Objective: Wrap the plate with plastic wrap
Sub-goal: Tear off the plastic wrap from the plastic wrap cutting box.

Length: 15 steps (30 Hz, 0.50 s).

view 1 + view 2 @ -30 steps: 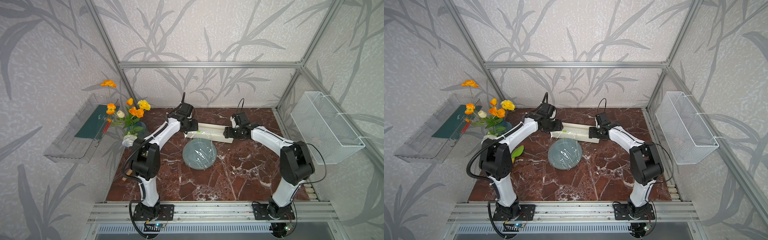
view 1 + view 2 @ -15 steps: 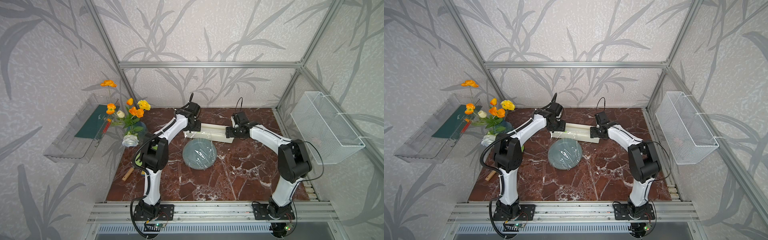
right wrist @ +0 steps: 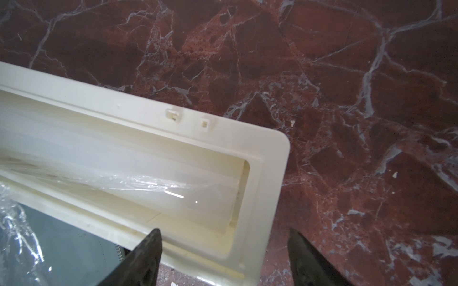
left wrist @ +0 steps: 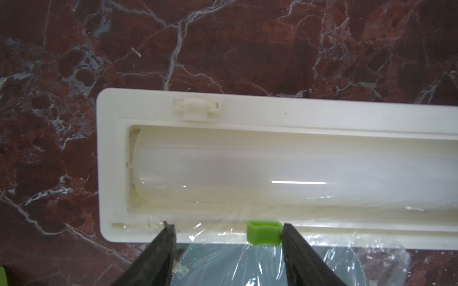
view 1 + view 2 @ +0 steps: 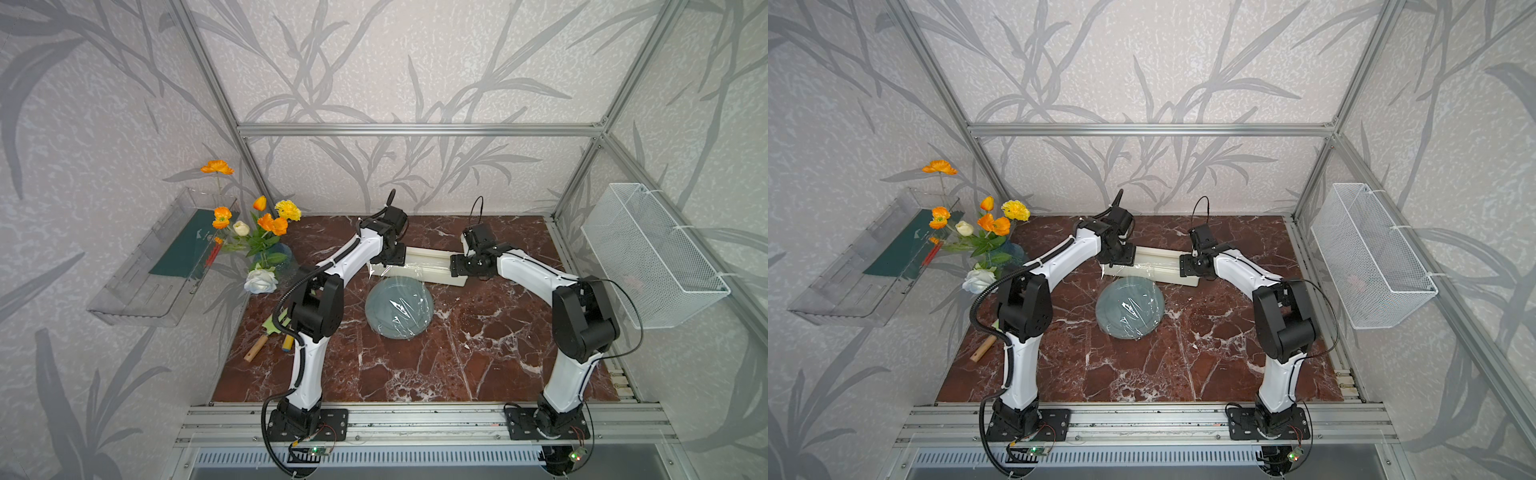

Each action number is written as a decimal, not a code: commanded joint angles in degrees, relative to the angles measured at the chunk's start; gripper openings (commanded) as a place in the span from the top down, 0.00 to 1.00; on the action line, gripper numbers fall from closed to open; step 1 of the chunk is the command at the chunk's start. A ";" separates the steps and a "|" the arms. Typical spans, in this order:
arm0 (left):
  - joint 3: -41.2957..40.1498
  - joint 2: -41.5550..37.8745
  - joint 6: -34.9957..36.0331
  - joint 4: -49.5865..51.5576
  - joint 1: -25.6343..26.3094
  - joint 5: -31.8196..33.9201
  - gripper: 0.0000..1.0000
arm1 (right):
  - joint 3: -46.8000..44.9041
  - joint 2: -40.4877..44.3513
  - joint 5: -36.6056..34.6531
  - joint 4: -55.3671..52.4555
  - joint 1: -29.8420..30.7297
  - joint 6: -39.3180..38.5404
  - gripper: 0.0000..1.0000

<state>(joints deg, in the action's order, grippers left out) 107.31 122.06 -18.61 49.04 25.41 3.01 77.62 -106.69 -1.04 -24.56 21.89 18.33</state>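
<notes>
At the centre of the desk (image 5: 478, 353) I see the plate (image 5: 384, 318) lying flat. The plastic wrap (image 5: 409, 305) is draped over it in glinting crinkles and runs back to the cream dispenser box (image 5: 430, 266), which sits just beside the plate at its 12 o'clock. The box is open on top, and its white roll (image 4: 272, 170) shows in the left wrist view. The left end effector (image 4: 228, 227) hovers at the box's 9 o'clock end, its 2 fingers partly spread over the near rail and gripping nothing. The green tab (image 4: 264, 232) sits between them, right against 1 finger (image 4: 295, 245). I cannot tell whether the tips touch the film. The right end effector (image 3: 224, 232) is over the box's 3 o'clock end, jaws wide apart, straddling the corner and holding nothing.
</notes>
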 commanded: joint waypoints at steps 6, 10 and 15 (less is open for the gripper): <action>2.07 1.64 0.93 6.20 -0.09 8.52 0.40 | -0.02 -2.88 -0.63 -1.50 -0.44 -0.44 0.21; 1.99 1.34 1.09 7.16 -0.11 10.34 0.40 | -0.22 -3.24 -0.29 -1.21 -0.44 -0.36 0.21; 0.24 0.34 1.81 5.96 -0.15 10.24 0.40 | -0.37 -4.32 -1.21 -1.53 -0.44 -0.29 0.21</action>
<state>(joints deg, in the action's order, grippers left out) 108.68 122.78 -18.00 50.83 26.04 8.86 77.84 -108.55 -1.02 -21.85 21.47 18.57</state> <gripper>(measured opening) 0.598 0.787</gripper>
